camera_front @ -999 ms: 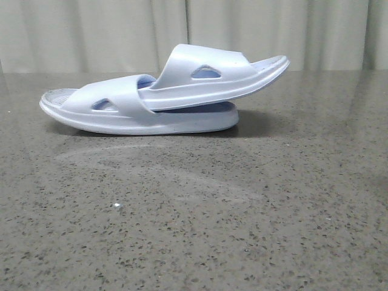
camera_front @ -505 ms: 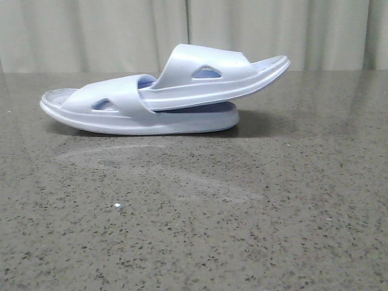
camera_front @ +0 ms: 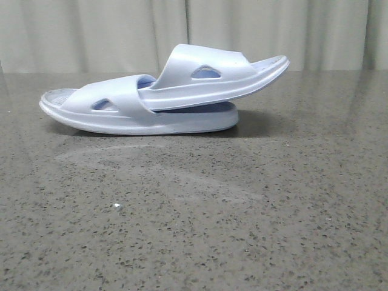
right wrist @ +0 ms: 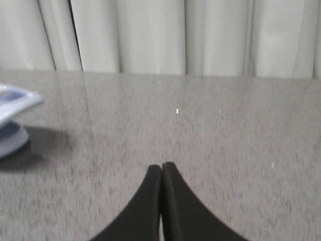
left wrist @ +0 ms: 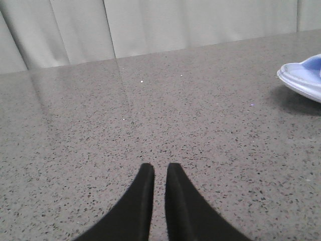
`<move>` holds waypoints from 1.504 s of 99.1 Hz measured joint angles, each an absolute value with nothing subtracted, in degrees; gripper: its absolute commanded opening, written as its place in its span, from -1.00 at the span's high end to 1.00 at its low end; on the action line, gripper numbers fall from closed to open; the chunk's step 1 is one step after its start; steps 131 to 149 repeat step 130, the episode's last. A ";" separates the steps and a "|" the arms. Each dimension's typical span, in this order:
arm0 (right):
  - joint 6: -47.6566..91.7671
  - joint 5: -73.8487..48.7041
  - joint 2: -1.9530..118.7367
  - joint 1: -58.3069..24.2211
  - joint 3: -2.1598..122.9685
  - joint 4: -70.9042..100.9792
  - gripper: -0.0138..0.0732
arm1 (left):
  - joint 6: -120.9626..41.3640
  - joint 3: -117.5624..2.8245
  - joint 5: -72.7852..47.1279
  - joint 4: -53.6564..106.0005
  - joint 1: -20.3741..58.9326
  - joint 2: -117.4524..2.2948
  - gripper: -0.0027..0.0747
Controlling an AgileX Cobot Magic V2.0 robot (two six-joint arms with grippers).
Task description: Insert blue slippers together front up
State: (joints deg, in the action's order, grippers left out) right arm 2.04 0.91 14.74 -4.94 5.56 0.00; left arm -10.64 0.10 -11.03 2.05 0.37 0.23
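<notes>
In the front view the two blue slippers lie at the far middle of the table, nested. The lower slipper (camera_front: 151, 118) lies flat. The upper slipper (camera_front: 206, 76) has one end tucked under the lower one's strap and its other end raised to the right. My left gripper (left wrist: 160, 168) is empty over bare table, its fingers nearly together with a thin gap, and an end of a slipper (left wrist: 303, 80) shows off to the side. My right gripper (right wrist: 161, 166) is shut and empty, with the slippers' other end (right wrist: 12, 103) at the frame edge. Neither gripper shows in the front view.
The grey speckled tabletop (camera_front: 194, 212) runs to a pale curtain (camera_front: 91, 30) behind its far edge. A small white speck (camera_front: 116, 206) lies on the near left of the table.
</notes>
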 measured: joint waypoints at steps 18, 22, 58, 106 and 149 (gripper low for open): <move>2.04 -2.05 5.99 -4.94 -0.57 0.00 0.91 | -10.64 0.10 -11.03 2.05 0.37 0.23 0.89; 2.04 -2.75 3.85 -4.94 -0.57 0.00 0.91 | -10.64 0.10 -11.03 2.05 0.37 0.23 0.89; 2.04 -11.41 -0.50 -4.24 -0.57 0.00 0.91 | -10.64 0.10 -11.17 2.19 0.37 0.23 0.89; 2.04 -10.81 -0.50 -4.24 -0.57 0.00 0.91 | -10.64 0.10 -11.20 2.22 0.37 0.23 0.89; 2.04 -10.81 -0.50 -4.24 -0.57 0.00 0.91 | -10.64 0.10 -11.20 2.22 0.37 0.23 0.89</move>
